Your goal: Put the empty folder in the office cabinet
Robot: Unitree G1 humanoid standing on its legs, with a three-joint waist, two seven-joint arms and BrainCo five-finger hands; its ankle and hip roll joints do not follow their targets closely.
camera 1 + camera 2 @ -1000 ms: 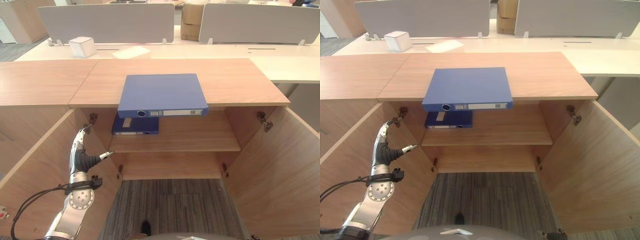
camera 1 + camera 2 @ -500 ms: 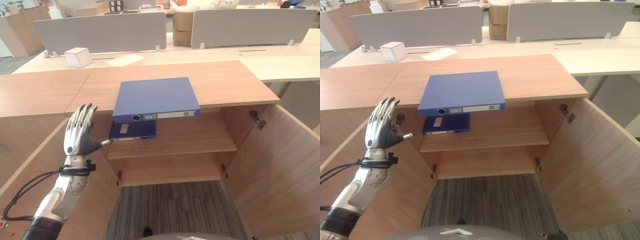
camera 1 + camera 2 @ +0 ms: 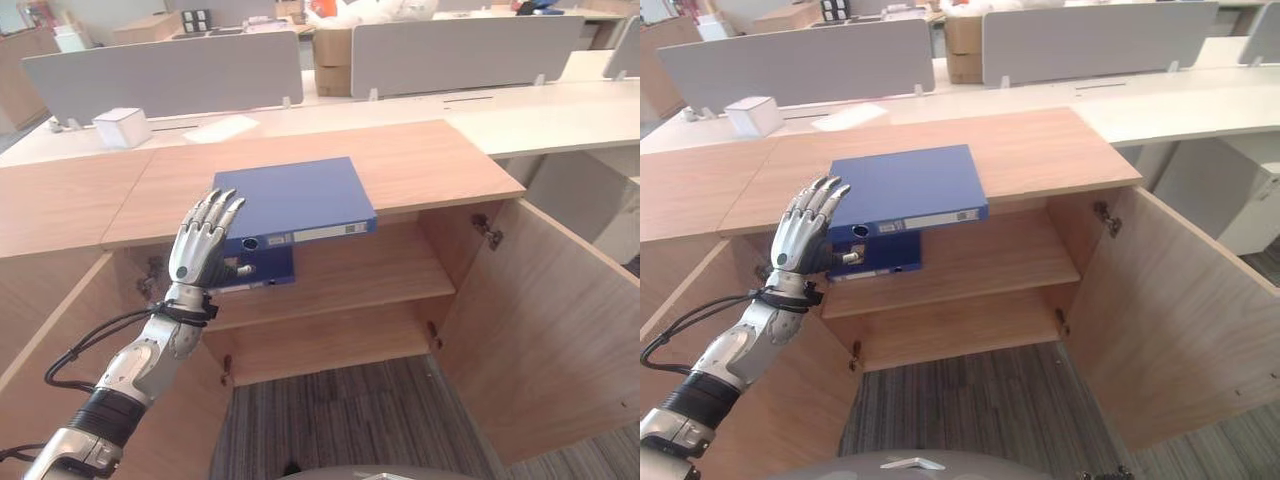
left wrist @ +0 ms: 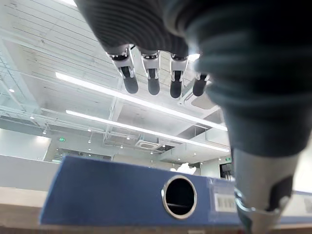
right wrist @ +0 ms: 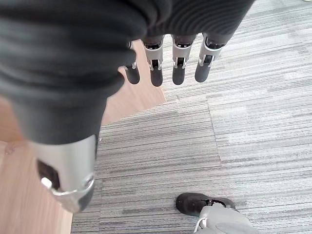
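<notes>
While the flat blue folder lies on the wood-grain cabinet top, spine overhanging, the left hand rises before it, fingers straight; the right hand hangs open over ribbed grey carpet.

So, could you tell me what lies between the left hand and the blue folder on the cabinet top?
Nothing: in the left wrist view, the left hand faces the folder's spine across open air.

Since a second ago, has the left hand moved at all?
Yes. The left hand has risen from low beside the cabinet's left door up to the blue folder on the cabinet top, fingers straight, by its near-left corner.
</notes>
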